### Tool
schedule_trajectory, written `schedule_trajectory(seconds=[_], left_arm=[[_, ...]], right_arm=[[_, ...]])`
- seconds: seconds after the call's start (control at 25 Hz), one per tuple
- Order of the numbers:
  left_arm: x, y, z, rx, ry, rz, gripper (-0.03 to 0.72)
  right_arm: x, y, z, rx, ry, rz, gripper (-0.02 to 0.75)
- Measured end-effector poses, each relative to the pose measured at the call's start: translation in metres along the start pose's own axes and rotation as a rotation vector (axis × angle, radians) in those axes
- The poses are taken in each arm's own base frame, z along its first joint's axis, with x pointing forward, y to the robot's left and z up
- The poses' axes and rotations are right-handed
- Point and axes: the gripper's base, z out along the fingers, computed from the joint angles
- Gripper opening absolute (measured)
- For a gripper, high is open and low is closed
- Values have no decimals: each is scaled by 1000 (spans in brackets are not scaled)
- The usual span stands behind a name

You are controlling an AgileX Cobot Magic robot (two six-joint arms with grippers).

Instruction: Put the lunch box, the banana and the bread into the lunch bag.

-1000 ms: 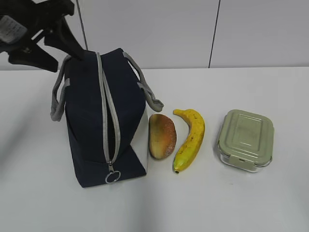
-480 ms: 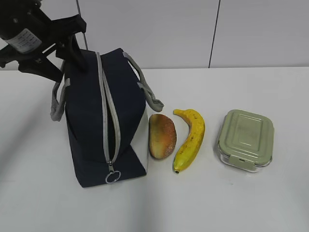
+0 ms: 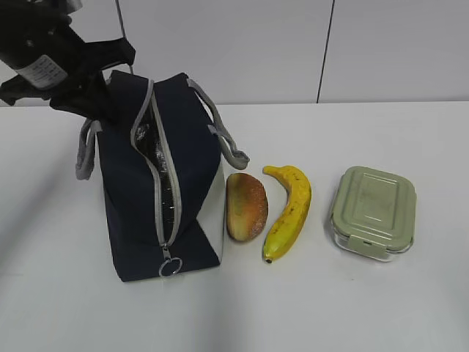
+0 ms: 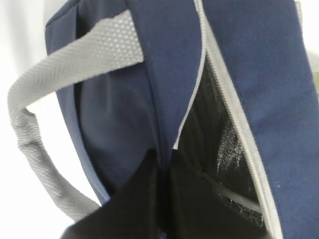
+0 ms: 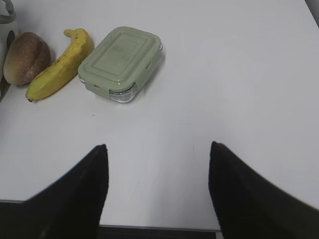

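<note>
The navy lunch bag [image 3: 139, 183] stands at the left with its grey zipper undone and its top gaping; the dark foil lining shows inside [image 4: 219, 139]. My left gripper [image 3: 110, 99] is shut on the far left edge of the bag's opening [image 4: 162, 159]. The bread [image 3: 245, 205] lies right of the bag, then the banana [image 3: 288, 211], then the lunch box [image 3: 373, 209] with its sage-green lid. My right gripper [image 5: 157, 147] is open and empty above bare table, well short of the lunch box [image 5: 122, 62], banana [image 5: 60, 67] and bread [image 5: 26, 57].
The bag's grey handles [image 3: 86, 150] hang to both sides, and the ring pull [image 3: 170, 268] sits at the near end. A white wall stands behind the white table [image 3: 352, 293]. The table's near edge [image 5: 154, 228] shows below the right gripper.
My left gripper has come down onto the bag's far left edge and closed on it. That flap has been pulled left, so the opening gapes wider and the lining shows.
</note>
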Motion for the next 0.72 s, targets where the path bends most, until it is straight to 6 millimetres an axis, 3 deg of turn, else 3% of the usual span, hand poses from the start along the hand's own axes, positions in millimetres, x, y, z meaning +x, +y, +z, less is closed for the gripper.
schedule_trajectory(seconds=[0.28, 0.72], left_arm=[[-7, 0, 1, 1, -70, 132, 0], [-6, 1, 7, -2, -37, 144, 0]], right_arm=[[0, 0, 0, 0, 0, 0, 470], [0, 0, 0, 0, 0, 0, 470]])
